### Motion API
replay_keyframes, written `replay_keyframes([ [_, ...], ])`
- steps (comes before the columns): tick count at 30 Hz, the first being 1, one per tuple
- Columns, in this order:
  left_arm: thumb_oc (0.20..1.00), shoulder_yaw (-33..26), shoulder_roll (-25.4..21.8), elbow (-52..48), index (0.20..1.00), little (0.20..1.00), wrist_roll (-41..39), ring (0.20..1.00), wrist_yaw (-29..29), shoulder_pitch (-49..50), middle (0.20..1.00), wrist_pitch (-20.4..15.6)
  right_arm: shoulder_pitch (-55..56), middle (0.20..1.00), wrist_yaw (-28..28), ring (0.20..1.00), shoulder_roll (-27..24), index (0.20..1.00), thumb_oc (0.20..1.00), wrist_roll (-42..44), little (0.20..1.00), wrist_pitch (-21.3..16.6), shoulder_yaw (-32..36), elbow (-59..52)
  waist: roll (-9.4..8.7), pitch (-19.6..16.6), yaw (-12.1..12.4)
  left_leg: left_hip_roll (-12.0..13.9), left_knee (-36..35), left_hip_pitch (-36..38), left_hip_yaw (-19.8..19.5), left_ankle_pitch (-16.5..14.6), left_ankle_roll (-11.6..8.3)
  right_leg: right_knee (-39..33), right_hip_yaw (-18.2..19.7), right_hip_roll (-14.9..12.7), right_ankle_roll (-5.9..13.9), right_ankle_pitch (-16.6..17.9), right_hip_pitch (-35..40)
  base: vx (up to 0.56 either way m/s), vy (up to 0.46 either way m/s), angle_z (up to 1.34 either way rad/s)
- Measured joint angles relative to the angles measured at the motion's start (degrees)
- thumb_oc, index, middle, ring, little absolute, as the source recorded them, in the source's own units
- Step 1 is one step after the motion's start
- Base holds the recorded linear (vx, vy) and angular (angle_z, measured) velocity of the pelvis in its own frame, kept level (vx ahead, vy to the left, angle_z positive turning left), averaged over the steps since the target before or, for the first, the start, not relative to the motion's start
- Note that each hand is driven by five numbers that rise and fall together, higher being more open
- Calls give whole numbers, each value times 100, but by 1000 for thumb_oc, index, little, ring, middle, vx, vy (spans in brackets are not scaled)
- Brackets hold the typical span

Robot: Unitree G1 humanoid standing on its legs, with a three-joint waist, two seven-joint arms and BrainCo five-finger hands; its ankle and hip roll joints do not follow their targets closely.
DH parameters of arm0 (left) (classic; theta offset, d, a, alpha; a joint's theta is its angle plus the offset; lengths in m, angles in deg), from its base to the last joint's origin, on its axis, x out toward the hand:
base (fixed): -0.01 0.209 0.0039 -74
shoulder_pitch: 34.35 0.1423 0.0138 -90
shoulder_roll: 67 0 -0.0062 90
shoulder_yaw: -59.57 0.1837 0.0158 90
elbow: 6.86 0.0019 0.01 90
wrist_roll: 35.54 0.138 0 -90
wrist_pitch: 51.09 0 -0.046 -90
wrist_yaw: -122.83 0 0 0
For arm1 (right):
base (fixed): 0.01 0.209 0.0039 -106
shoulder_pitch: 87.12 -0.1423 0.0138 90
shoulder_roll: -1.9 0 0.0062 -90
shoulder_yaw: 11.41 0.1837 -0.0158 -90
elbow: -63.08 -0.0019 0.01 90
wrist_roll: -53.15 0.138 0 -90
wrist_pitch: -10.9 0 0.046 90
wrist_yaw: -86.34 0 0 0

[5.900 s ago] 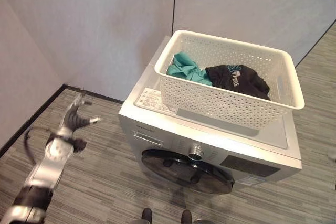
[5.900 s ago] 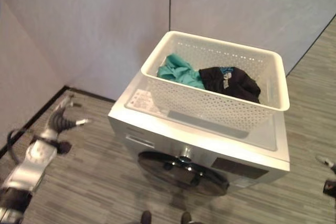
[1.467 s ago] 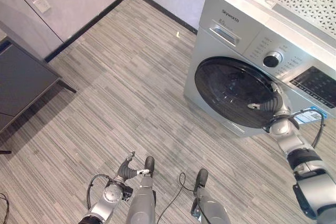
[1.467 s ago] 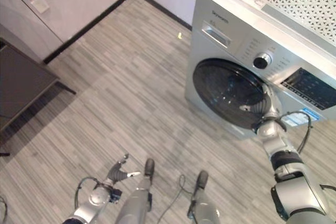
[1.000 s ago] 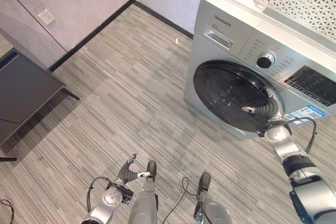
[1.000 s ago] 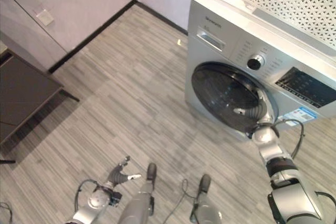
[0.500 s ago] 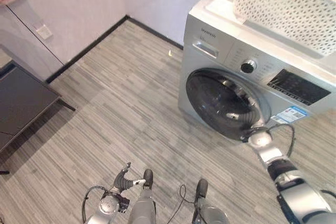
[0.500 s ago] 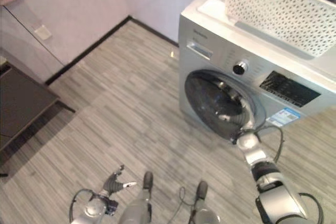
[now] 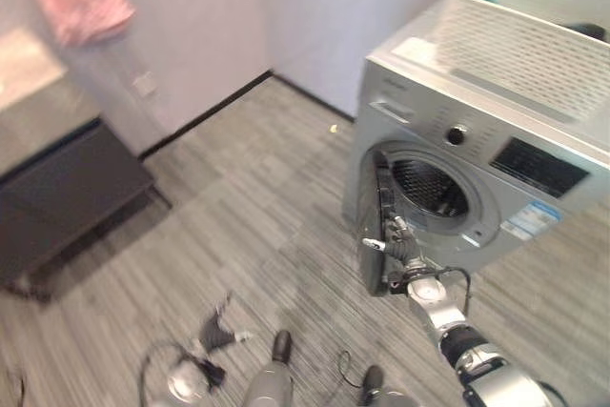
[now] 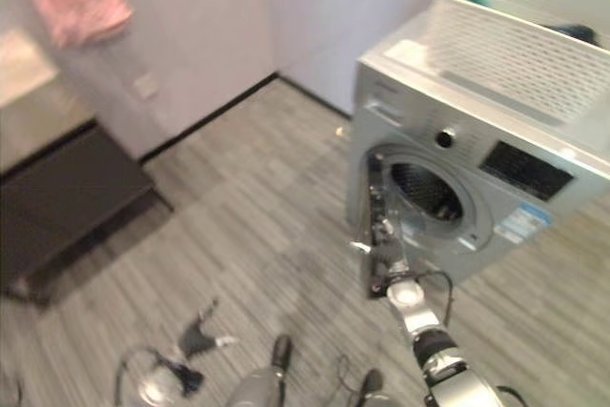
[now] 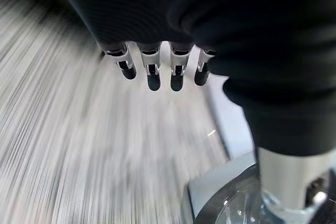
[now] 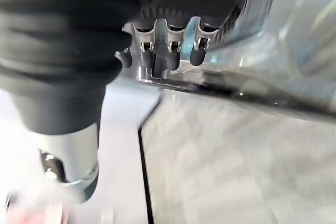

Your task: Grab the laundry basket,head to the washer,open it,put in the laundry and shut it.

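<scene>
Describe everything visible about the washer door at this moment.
The door is round, with a dark glass centre and a dark rim. It is swung open on its left hinge and stands nearly edge-on to the head camera, so the drum shows behind it. The right hand is at its free edge, fingers spread open. It belongs to the silver washer, which carries the basket on top.

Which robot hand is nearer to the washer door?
Right. The right robot hand is at the edge of the open washer door; the left robot hand hangs low over the floor, well away from it.
</scene>
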Motion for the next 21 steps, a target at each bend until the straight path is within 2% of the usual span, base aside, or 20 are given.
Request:
replay_keyframes([
  [1, 1000, -132, -337, -547, 1000, 1000, 419, 1000, 9, 25, 1000, -104, 149, 1000, 122, 1000, 114, 1000, 1000, 62, 1000, 193, -135, 245, 178, 49, 49, 125, -358, 356, -27, -114, 22, -143, -18, 102, 100, 35, 131, -9, 4, 40],
  [2, 1000, -454, -420, -989, 1000, 1000, 746, 1000, 53, -17, 1000, -273, 415, 1000, 218, 1000, 94, 1000, 1000, 74, 1000, 360, -195, 521, 564, 56, 72, 332, -1063, 799, -98, -49, -96, -149, -11, 237, 303, 229, 125, -2, -4, 44],
  [3, 1000, -586, -386, -1077, 1000, 1000, 840, 1000, 44, -184, 1000, -270, 513, 1000, 223, 1000, 122, 1000, 1000, 106, 1000, 448, -191, 661, 565, 168, 93, 250, -1224, 864, -30, 70, -92, -140, 46, 141, 301, 273, 131, 8, -6, 54],
  [4, 1000, -961, -350, -1602, 1000, 1000, 949, 1000, 46, -352, 1000, -254, 866, 1000, 301, 1000, 314, 1000, 1000, 111, 1000, 657, -275, 952, 583, 294, 151, 135, -1666, 986, -18, 189, -120, -300, 120, 56, 390, 359, 127, 18, -12, 49],
  [5, 1000, -1132, -346, -2067, 1000, 1000, 937, 1000, 47, -429, 1000, -286, 1114, 1000, 373, 1000, 499, 1000, 1000, 55, 1000, 720, -363, 1096, 563, 308, 186, 98, -1784, 995, 4, 514, -74, -448, 174, 64, 387, 588, 200, 2, -1, 38],
  [7, 1000, -1040, -289, -2315, 1000, 1000, 868, 1000, 40, -730, 1000, -449, 1319, 1000, 413, 1000, 688, 1000, 1000, 3, 1000, 731, -454, 1138, 454, 353, 184, 58, -1839, 1141, 49, 556, -19, -462, 243, 28, 397, 679, 293, 6, 8, -1],
  [9, 1000, -625, -179, -2429, 1000, 1000, 529, 1000, -34, -1234, 1000, -520, 1290, 1000, 453, 1000, 792, 1000, 1000, -83, 1000, 705, -478, 1076, 260, 344, 138, 77, -1941, 1278, 163, 560, -21, -462, 339, 35, 401, 675, 325, 52, 14, -24],
  [10, 1000, -375, -77, -2426, 1000, 1000, 240, 1000, -131, -1532, 1000, -521, 1264, 1000, 466, 1000, 788, 1000, 1000, -125, 1000, 701, -471, 1078, 198, 328, -7, 89, -1965, 1287, 168, 590, -44, -462, 340, 48, 401, 680, 318, 28, 15, -6],
  [12, 1000, 45, 281, -2419, 1000, 1000, -446, 1000, -353, -1984, 1000, -524, 1234, 1000, 460, 1000, 733, 1000, 1000, -282, 1000, 718, -454, 1098, 188, 323, -82, 91, -1967, 1307, 182, 634, 1, -461, 339, 58, 449, 736, 332, 0, 0, 0],
  [16, 1000, 745, 1252, -2213, 1000, 1000, -2978, 1000, -1045, -2380, 1000, -444, 1230, 1000, 458, 1000, 529, 1000, 1000, -495, 1000, 745, -398, 1194, 286, 304, -412, 103, -1972, 1492, 306, 599, 49, -416, 445, 96, 473, 742, 455, 41, 12, -15],
  [19, 1000, 1091, 1831, -1664, 1000, 1000, -4160, 1000, -1262, -2858, 1000, -346, 1209, 1000, 458, 1000, 413, 1000, 1000, -580, 1000, 830, -344, 1224, 300, 292, -659, 116, -1972, 1501, 319, 593, 51, -414, 465, 111, 473, 742, 448, 15, 4, -5],
  [21, 1000, 1265, 1922, -1283, 1000, 1000, -4577, 1000, -1372, -3127, 1000, -262, 1205, 1000, 460, 1000, 314, 1000, 1000, -638, 1000, 854, -260, 1284, 287, 262, -783, 146, -1973, 1525, 430, 578, 44, -420, 571, 141, 466, 746, 415, 14, 8, -21],
])
